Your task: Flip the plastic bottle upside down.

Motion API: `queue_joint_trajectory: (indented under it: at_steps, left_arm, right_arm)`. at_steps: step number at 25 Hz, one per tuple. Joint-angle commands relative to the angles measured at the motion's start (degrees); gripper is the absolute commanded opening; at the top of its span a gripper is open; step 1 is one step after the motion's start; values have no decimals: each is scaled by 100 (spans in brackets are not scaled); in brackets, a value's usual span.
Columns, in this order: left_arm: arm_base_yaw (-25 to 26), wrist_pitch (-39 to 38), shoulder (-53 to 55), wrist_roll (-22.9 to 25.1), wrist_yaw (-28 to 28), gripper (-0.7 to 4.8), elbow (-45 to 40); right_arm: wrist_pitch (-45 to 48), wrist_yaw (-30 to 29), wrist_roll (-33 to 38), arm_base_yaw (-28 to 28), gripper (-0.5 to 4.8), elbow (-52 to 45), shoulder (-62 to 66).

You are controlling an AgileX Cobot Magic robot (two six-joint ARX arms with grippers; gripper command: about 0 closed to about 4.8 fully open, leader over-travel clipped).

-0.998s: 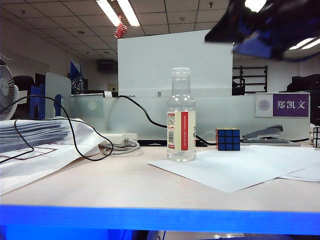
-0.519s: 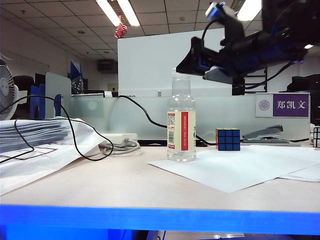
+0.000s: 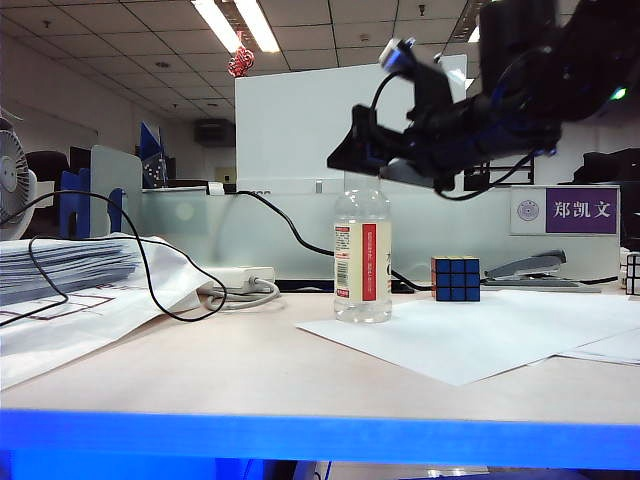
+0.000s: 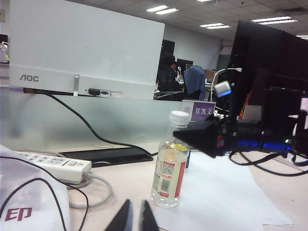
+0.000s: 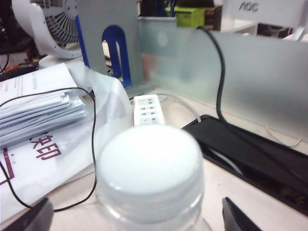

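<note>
**Right gripper at bottle cap, jaws wide, no grip yet**

On the desk, the bottle [image 3: 362, 256] stands upright on the left corner of a white paper sheet [image 3: 480, 340], cap up. Label shows a red panel. A Rubik's cube [image 3: 455, 278] sits just beside it on the right in the exterior view, not touching. A stapler [image 3: 528, 268] lies further right; a power strip [image 3: 238, 279] and a black cable [image 3: 120, 250] lie to the left, next to a stack of papers [image 3: 60, 265].

Right gripper [image 3: 362, 160] reaches in from the upper right of the exterior view and hangs at the bottle's top, hiding the cap there. Its wrist view has the pale cap [image 5: 150, 168] centred between the two fingertips [image 5: 36, 216], which stand spread wide on either side and clear of it. Nothing held.

Left gripper [image 4: 134, 219] sits high and well back from the bottle; its wrist view shows the bottle [image 4: 169, 168] ahead on the sheet. Fingers pressed almost together, pinching nothing.
</note>
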Motion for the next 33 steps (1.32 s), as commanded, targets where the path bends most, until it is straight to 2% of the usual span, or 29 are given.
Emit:
queue_joint_trajectory:
  at_steps: [1,14,15,18,19,20,21,22,23,24,26,27,28,29,30,31,32,33]
  left_arm:
    - [11,155,-9,7,7,35,7]
    - [9,264,-9,7,-125,35,9]
    - [9,267,-9,7,-125,35,9]
    - [9,269,-9,7,-122,35,9]
    - [9,269,-9,4,-122,35,9]
    - [9,269,-9,7,-122,35,9]
    - [11,271,-9,7,-122,35,9]
    - [11,282,-9,9,-122,35,9]
    - [11,299,-9,7,-122,35,9]
    - [11,306,-9,7,-122,35,9]
    - [9,304,-9,7,-122,35,9]
    - [9,304,-9,7,-122,35,7]
    - [9,304,-9,7,-122,35,7]
    - [9,302,-9,4,-122,35,7]
    - [9,299,-9,4,-122,35,7]
    - [9,304,-9,4,-122,35,7]
    - [9,304,-9,4,-122,35,7]
    - [9,284,-9,7,-118,35,7]
  right_arm:
    - [96,35,-17,66,479,70,98]
    - [251,280,-22,94,479,68,219]
    - [350,313,-22,94,461,68,223]
    - [619,310,4,96,461,74,302]
    - [704,313,4,96,446,74,337]
    - [765,313,11,96,410,74,369]
    - [780,313,61,96,299,74,409]
    - [798,310,92,96,246,74,433]
    - [835,310,107,98,155,72,463]
    - [839,315,105,98,135,74,463]
    - [881,393,109,103,133,74,466]
    - [960,415,181,109,74,74,466]
    - [1019,417,345,109,24,74,466]
    - [1220,415,1123,109,-8,76,466]
    - [1357,415,1707,105,-8,85,466]
    - [1493,415,2785,105,-8,170,466]
    - [1517,387,3272,105,-8,234,466]
    - [1534,374,4430,105,-8,382,466]
